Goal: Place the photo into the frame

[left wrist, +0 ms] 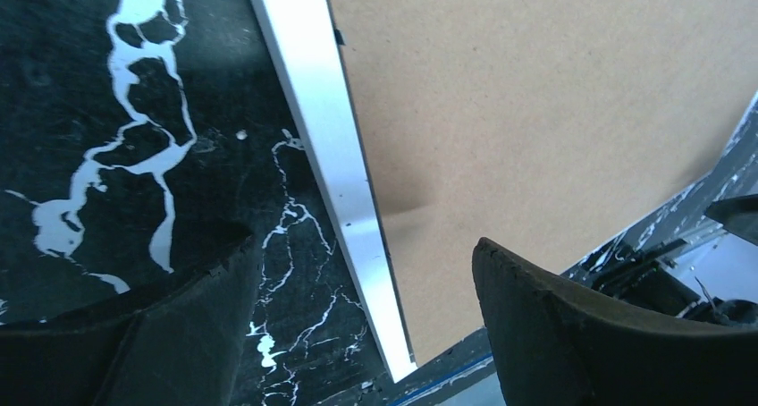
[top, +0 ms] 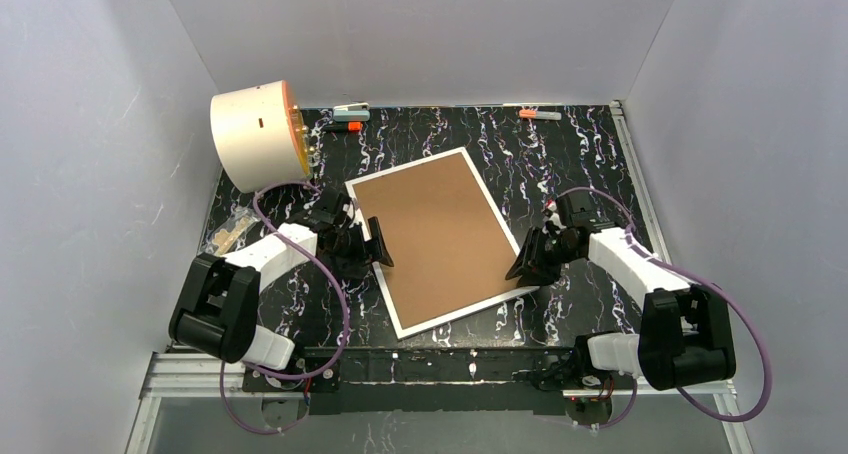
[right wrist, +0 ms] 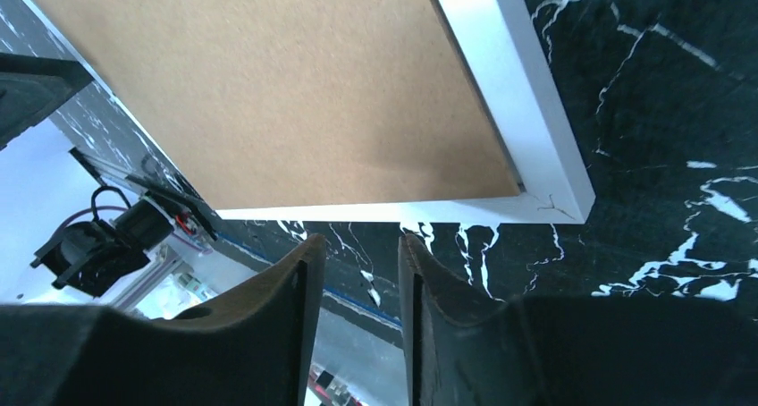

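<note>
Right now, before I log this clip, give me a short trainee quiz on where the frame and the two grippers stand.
1. True or false: the frame lies with its brown board back facing up.
2. Of the left gripper and the right gripper, whose jaws stand wider apart? A) left B) right C) both alike
3. Short answer: does the photo show in any view?
Key: 1 true; 2 A; 3 no, it shows in none.
</note>
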Available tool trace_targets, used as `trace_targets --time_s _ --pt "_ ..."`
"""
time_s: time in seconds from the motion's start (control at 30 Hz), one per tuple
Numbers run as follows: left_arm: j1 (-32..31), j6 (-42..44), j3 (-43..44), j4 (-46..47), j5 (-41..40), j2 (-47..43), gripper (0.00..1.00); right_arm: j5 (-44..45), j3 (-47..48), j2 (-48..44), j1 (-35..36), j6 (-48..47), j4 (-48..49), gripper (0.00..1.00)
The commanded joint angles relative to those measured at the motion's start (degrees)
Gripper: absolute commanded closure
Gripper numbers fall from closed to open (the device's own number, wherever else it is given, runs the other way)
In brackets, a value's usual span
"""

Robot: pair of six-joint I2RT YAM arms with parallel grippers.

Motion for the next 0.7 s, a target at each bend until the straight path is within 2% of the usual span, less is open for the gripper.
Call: trace_targets --time_s 0.0,0.2,0.67 --pt "-0.54 -0.27 -2.38 1.72 4.50 -1.90 0.17 -4.63 -1.72 -0.42 0.12 0.26 0.73 0.58" --pt "-0.63 -2.14 -5.15 4.24 4.50 -2.20 0.20 -4.11 -3.54 1.93 0.05 0.34 4.48 0.60" --pt "-0.63 -2.56 -6.70 5.39 4.35 -2.19 0.20 1.31 -5.75 6.92 0.17 1.90 12.60 0.66"
